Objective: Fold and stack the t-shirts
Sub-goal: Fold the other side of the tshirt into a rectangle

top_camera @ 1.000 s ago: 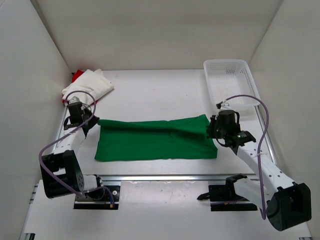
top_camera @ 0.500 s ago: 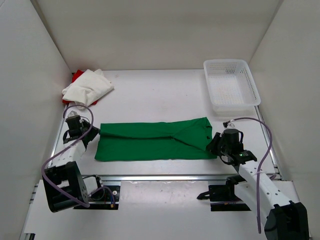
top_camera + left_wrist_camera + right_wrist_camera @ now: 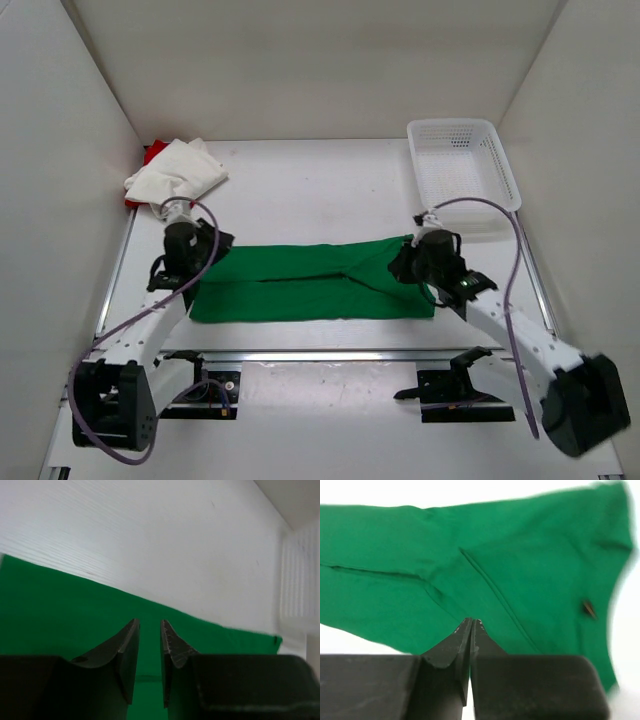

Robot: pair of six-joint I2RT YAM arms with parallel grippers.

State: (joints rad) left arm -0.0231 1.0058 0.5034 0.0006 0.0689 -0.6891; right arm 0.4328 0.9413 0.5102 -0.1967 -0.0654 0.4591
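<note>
Green t-shirt (image 3: 310, 285) lying as a long soft band between both grippers, white mesh basket (image 3: 497, 165) beyond the right gripper (image 3: 470, 621), crumpled off-white t-shirt (image 3: 180, 172) over red t-shirt (image 3: 153, 152) beyond the left gripper (image 3: 149, 622), these seen only from above, left fingers (image 3: 127, 645) narrowly parted, right fingers (image 3: 450, 647) pressed together before a seam (image 3: 490, 592)

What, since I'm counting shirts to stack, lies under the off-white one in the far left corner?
A red shirt peeks out from beneath the off-white shirt at its far and left edges. Most of it is covered, so its shape and fold cannot be seen.
</note>
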